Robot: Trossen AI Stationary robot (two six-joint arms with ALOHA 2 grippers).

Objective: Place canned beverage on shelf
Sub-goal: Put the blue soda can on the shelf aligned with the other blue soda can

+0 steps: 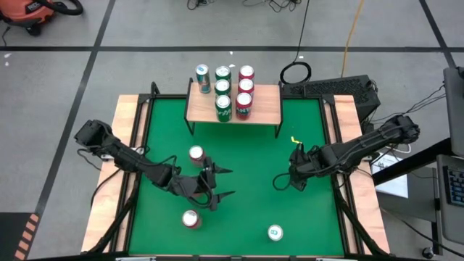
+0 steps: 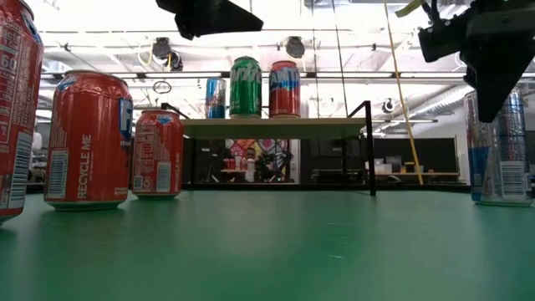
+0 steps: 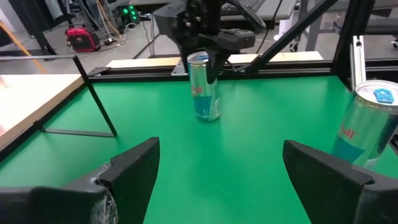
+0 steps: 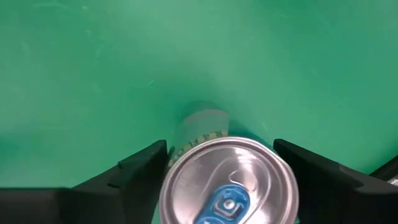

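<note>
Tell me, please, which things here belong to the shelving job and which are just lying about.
Job: slim silver-and-blue drink can; right gripper straddling it; light wooden shelf on black legs; three red aluminium cans waiting.
Lying about: orange vacuum cleaner on the floor; black cable loop.

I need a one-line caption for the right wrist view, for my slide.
The right gripper, fingers apart, straddles a silver can standing on the green table.
</note>
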